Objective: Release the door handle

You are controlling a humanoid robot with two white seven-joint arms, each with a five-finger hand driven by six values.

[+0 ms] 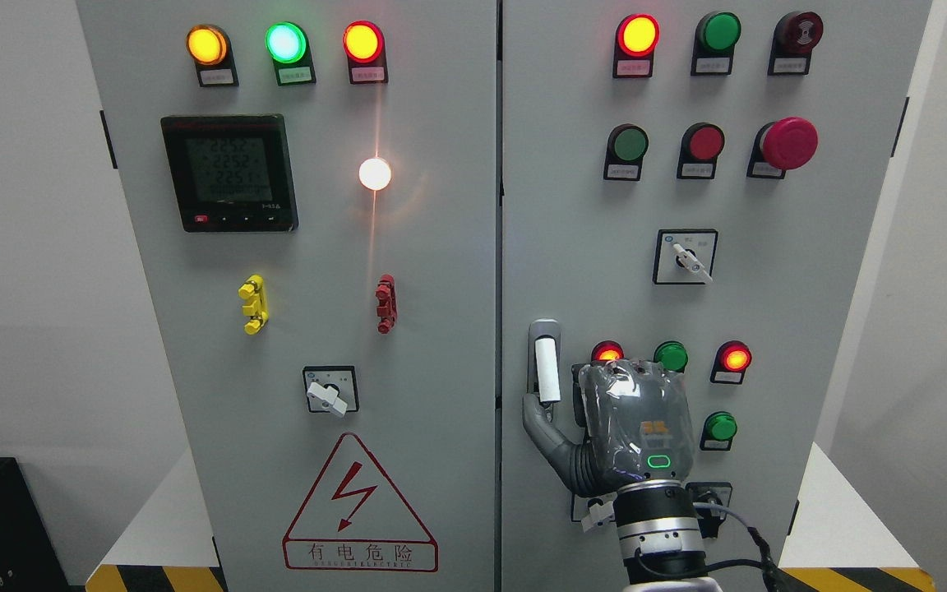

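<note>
On right grey metal door [769, 329]: right hand [621, 427], glossy grey, fingers curled closed, thumb beside white cylindrical handle [547, 370], grasping nothing.

head view, facing cabinet doors [408, 271] squarely, fairly close, perhaps slightly downward

Pale grey cabinet doors [441, 329]; white door handle [547, 370]; dark grey glossy right hand [605, 427]. Red-outlined warning triangle [358, 506] near left door's bottom edge. Yellow-and-black hazard stripes [153, 578] along base. Red mushroom button [787, 143] toward right door's upper right corner.
</note>
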